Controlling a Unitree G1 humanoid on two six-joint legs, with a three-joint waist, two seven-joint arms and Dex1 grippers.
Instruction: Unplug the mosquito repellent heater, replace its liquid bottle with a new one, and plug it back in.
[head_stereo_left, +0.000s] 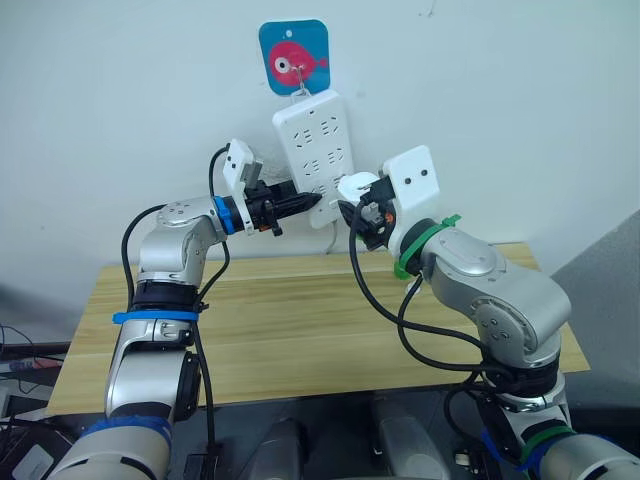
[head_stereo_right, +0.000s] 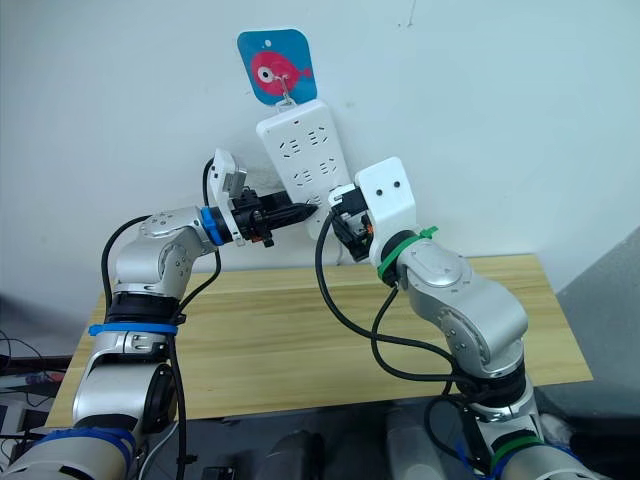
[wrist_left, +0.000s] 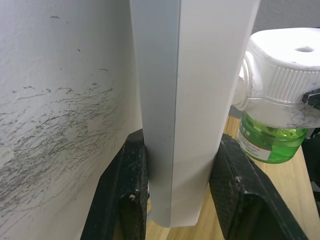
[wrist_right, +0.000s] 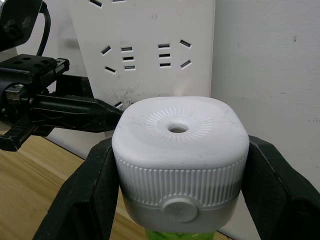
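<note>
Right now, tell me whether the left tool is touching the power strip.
Touching. In the left wrist view, both black fingers press against the sides of the power strip, clamping its lower end with no gap.

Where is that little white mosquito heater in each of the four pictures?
Left eye: heater beside the power strip's lower end.
Right eye: heater, same spot.
Left wrist, green bottle beneath.
Right wrist, between the fingers.
Shared landmark: the power strip.
</note>
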